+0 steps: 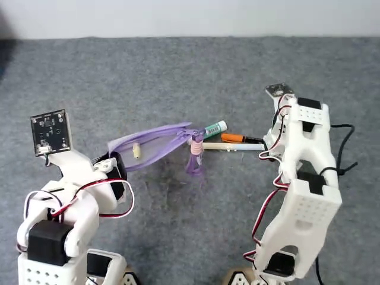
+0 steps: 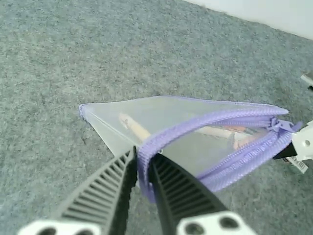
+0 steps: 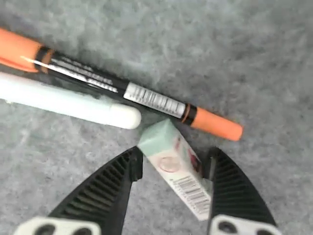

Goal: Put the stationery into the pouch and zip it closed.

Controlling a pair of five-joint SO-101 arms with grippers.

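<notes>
Left gripper (image 2: 142, 169) raised, clamped on pouch (image 2: 161, 117) zipper rim; pouch mid-table, mouth open. Right gripper (image 3: 174, 159) down, jaws spread astride one eraser (image 3: 178, 172). Alongside: one orange marker (image 3: 146, 98), one white pen (image 3: 63, 100), one green-capped tube (image 1: 215, 127) by pouch mouth.

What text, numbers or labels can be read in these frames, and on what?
Orange-and-black plastic marker: white lettering and a barcode, too blurred to read.
Pale green block in a paper sleeve: barcode and tiny digits, illegible.
Purple translucent zip pouch: no print.
</notes>
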